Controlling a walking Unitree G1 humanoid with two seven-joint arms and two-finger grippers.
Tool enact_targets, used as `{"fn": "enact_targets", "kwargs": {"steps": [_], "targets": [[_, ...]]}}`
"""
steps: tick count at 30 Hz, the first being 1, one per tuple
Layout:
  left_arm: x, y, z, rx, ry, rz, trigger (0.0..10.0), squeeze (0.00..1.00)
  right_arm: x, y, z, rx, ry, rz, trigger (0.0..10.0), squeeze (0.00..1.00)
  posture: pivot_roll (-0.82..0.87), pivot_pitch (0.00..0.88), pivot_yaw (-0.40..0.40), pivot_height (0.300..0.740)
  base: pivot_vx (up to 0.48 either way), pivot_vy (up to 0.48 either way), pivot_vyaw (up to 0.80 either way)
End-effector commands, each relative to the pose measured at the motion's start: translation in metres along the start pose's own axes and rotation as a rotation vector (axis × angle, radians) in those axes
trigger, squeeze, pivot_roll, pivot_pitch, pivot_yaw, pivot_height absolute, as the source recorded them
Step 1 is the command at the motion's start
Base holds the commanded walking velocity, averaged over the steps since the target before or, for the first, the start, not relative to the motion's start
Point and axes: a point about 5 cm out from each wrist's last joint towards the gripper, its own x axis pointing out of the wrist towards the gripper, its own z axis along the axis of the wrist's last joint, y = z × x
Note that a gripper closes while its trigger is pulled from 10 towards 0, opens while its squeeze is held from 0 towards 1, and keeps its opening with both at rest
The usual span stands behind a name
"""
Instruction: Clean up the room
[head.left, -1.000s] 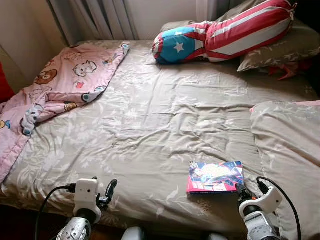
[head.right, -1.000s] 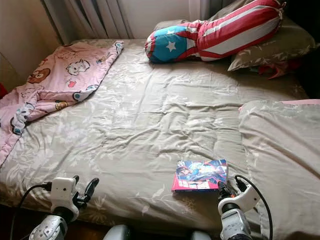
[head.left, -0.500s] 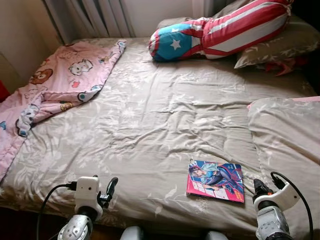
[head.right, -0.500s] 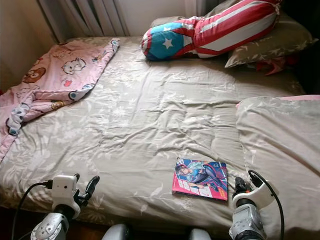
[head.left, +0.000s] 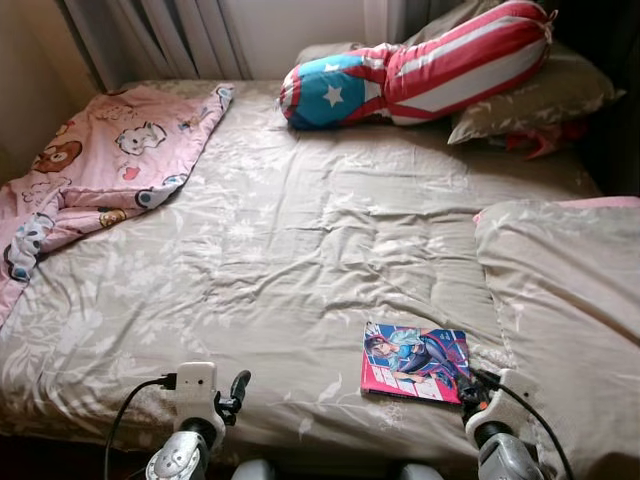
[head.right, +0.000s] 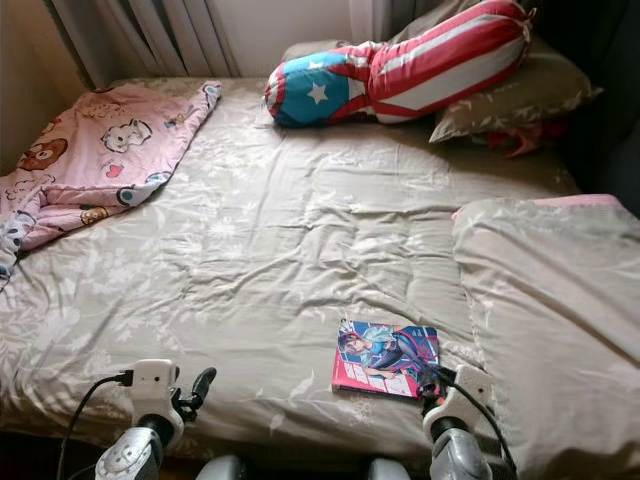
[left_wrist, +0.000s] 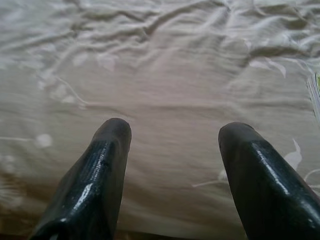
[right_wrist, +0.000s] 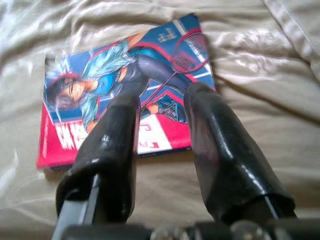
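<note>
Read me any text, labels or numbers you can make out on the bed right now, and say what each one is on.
Comic book cover, under the right gripper: large white lettering on the red band and small print near the top corner, both too blurred to read.
Striped bolster: a white star on the blue end, no words.
Pink blanket: cartoon animal prints, no legible text.
Nothing else legible.

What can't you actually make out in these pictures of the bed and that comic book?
- Comic book: the right gripper covers the middle of its cover in the right wrist view; its title is too blurred to read.
- Red thing beside the grey pillow: mostly tucked behind it in shadow, so unidentifiable.
- Pink blanket: cut off by the eye view's left edge.
- Left gripper: open over the bedspread.
</note>
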Motion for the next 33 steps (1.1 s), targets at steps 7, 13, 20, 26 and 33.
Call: {"fn": "enact_targets", "kwargs": {"steps": [7, 13, 20, 26, 33], "targets": [[-0.008, 0.023, -0.032, -0.066, 0.155, 0.125, 10.0, 0.0, -0.007, -0.001, -0.024, -0.022, 0.15, 0.0, 10.0, 0.0, -0.04, 0.0, -0.013, 0.731, 0.0, 0.0, 0.0], [-0.01, 0.018, -0.049, -0.063, 0.261, 0.114, 10.0, 0.0, -0.01, -0.004, -0.031, -0.057, 0.205, -0.028, 10.0, 0.0, -0.03, 0.0, -0.03, 0.74, 0.0, 0.0, 0.0], [-0.016, 0.013, -0.066, -0.042, 0.384, 0.126, 10.0, 0.0, -0.018, -0.01, -0.046, -0.065, 0.288, -0.079, 10.0, 0.0, -0.02, 0.0, -0.025, 0.74, 0.0, 0.0, 0.0], [-0.017, 0.016, -0.067, -0.046, 0.405, 0.144, 10.0, 0.0, -0.029, -0.018, -0.061, -0.054, 0.339, -0.112, 10.0, 0.0, -0.03, 0.0, -0.011, 0.74, 0.0, 0.0, 0.0], [-0.019, 0.014, -0.072, 0.011, 0.438, 0.123, 10.0, 0.0, -0.042, -0.035, -0.074, -0.081, 0.41, -0.13, 10.0, 0.0, -0.03, 0.0, -0.011, 0.74, 0.0, 0.0, 0.0]]}}
